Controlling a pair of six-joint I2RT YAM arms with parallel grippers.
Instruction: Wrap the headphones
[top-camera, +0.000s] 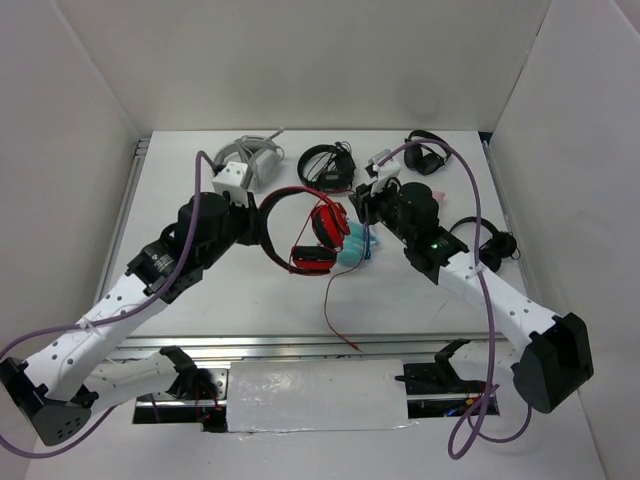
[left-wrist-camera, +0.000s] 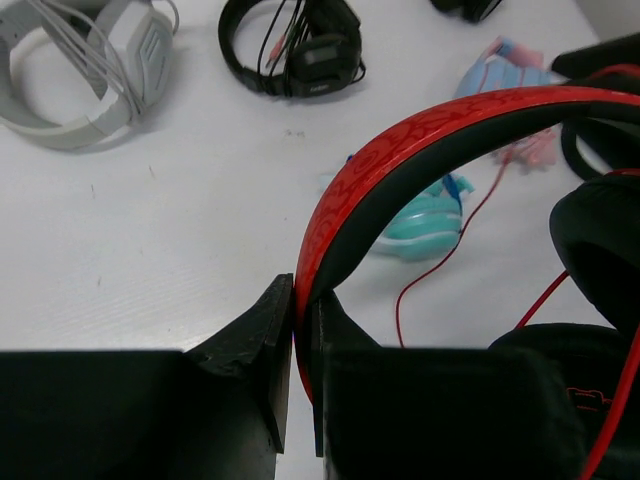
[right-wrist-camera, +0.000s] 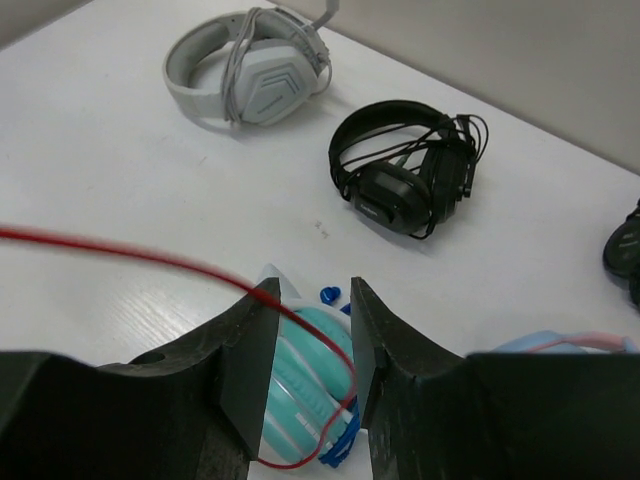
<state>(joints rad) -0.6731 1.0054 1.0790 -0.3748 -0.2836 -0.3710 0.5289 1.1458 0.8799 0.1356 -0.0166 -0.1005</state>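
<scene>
The headphones (left-wrist-camera: 400, 140) are showing a red, crackle-patterned headband lined in black; grey set (right-wrist-camera: 262, 88), black set (right-wrist-camera: 400, 195) and teal set (right-wrist-camera: 310, 380) are lying on the white bench (right-wrist-camera: 100, 200).

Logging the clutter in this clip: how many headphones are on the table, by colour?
red headphones: 1
light grey headphones: 1
black headphones: 3
teal headphones: 1
Total: 6. A pale blue-and-pink piece beside the teal pair may be a seventh; I cannot tell.
</scene>
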